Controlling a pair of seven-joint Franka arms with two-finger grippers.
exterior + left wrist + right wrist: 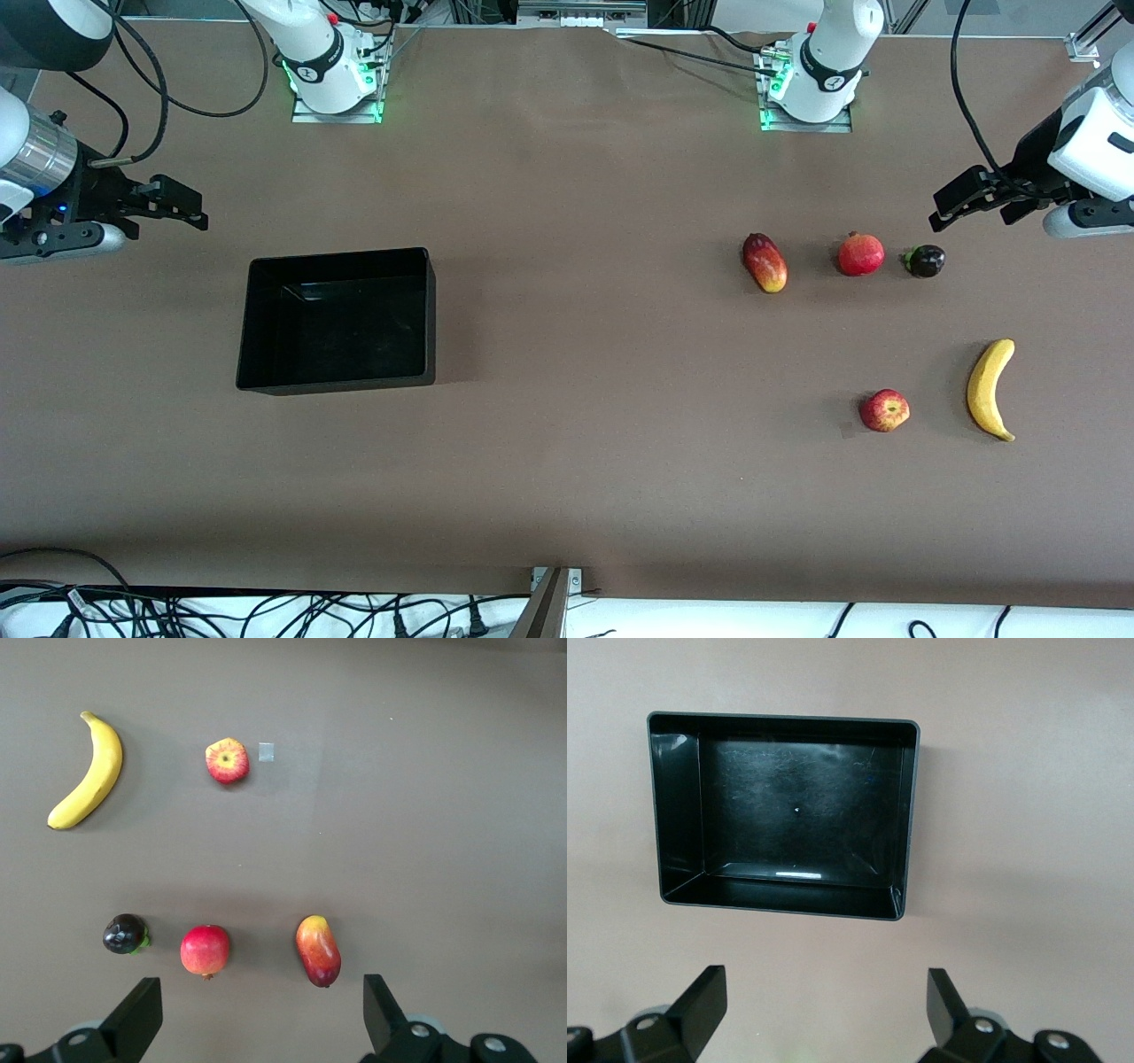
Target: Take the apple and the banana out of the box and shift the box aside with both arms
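The black box [252, 323] [678, 797] rests empty toward the right arm's end of the table. A small red apple [884, 410] [227, 760] and a yellow banana [990, 388] [89, 771] lie toward the left arm's end, nearer the front camera than the other fruits. My right gripper [190, 208] [827, 1010] hangs open and empty above bare table beside the box. At the left arm's end, my left gripper [952, 208] [263, 1014] is open and empty, in the air close to the row of three fruits.
A red-yellow mango [765, 262] [318, 950], a red pomegranate [860, 254] [205, 950] and a dark purple fruit [926, 260] [124, 934] lie in a row farther from the front camera than the apple. A small grey square [266, 751] lies beside the apple.
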